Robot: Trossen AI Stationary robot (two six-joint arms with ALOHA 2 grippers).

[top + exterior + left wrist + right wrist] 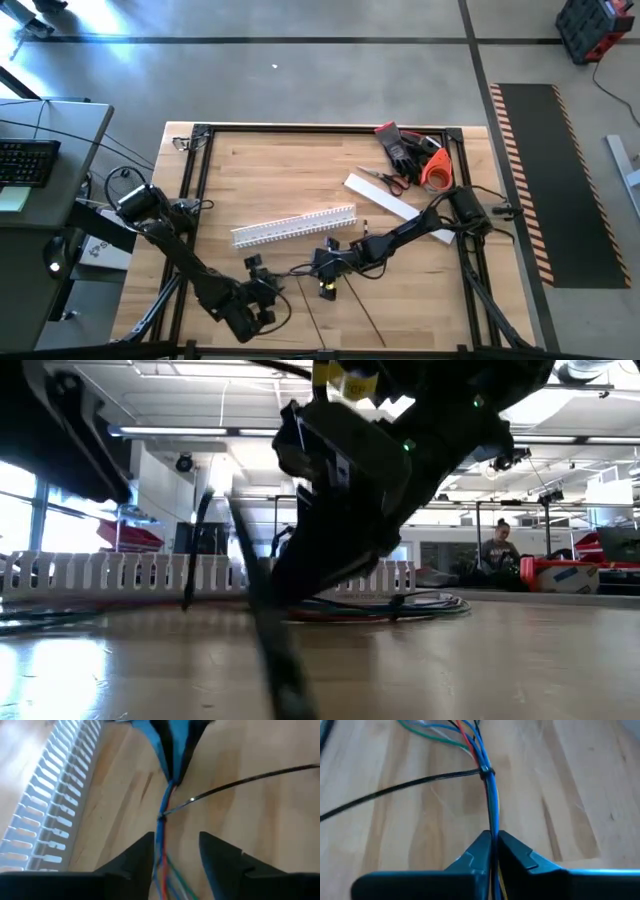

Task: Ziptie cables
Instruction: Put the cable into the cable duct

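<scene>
The cables (490, 795) are a thin bunch of blue, red, green and white wires lying over the wood table between my two grippers (295, 270). A dark ziptie (486, 771) is looped around the bunch, and its long tail (395, 790) trails off across the table. My right gripper (492, 842) is shut on the bunch a short way from that loop. My left gripper (175, 860) is open near the table's front edge (272, 285). Its fingers stand on either side of the bunch (161, 840); whether they touch it I cannot tell. My right gripper pinches the cable bunch (492, 827) between its two fingers, a little on the near side of the ziptie loop. The fingers slant down from the table's right side and lie roughly along the wires. The bunch runs straight out from the fingertips, and its separate ends fan out beyond the loop.
A white slotted duct (295, 225) lies across the table's middle, just beyond the grippers. At the far right are scissors (385, 180), dark gloves (400, 145), an orange roll (437, 172) and a white strip (395, 205). Loose dark zipties (360, 315) lie near the front edge.
</scene>
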